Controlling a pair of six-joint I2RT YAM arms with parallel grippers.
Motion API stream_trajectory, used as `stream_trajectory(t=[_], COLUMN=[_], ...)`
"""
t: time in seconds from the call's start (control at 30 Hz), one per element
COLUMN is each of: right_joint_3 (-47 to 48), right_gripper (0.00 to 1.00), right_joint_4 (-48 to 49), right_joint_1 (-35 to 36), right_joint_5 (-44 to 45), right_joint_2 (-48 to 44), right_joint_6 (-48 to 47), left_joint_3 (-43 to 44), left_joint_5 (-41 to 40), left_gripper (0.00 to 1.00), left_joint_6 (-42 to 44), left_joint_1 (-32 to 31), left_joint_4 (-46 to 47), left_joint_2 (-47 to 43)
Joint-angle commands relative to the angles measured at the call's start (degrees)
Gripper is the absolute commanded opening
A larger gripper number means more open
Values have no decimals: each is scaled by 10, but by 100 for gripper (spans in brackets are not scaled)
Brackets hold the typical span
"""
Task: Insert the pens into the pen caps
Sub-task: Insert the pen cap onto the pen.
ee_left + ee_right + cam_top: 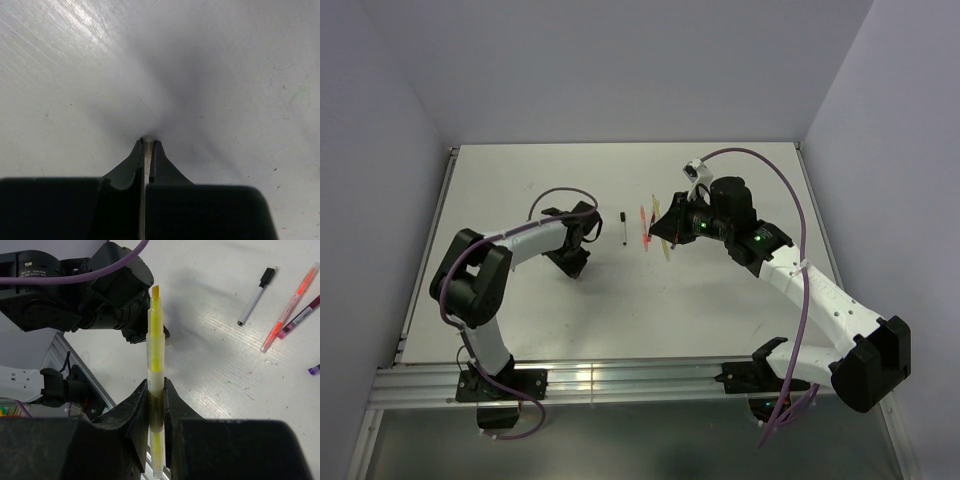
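Tabletop [570, 310]: yellow pen [155, 340] in right pincer [156, 387]

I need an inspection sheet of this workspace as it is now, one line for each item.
Surface: white table, scratched, with faint ink marks.
Job's things: yellow pen held roughly level; white-black pen, orange pen and purple pen lying loose.
Clutter: nothing seen.
Grippers: right gripper, jaws shut on the yellow pen; left gripper, jaws shut, tips at the table.
Cables: purple cables, one looped over each arm.
Surroundings: pale walls; metal rail at the near edge.
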Motion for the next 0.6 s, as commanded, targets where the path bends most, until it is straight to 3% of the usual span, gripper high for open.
stream_trajectory(t=[0.0, 0.4, 0.57], right_joint_3=[7, 5, -4], right_gripper=[0, 0, 0], right_joint_4=[14, 28, 56], right_joint_1=[-2, 7, 10], right_joint_5=[-6, -39, -71], right_joint_2=[-4, 15, 17], right_joint_6=[-8, -8, 3], left_joint_3=[-40, 38, 76], left_joint_5=[32, 59, 110], left_gripper=[0, 0, 0], left_joint_6=[2, 127, 206], left_joint_1=[-5, 5, 23], left_joint_4=[87, 153, 237], left_joint_2=[51, -110, -176])
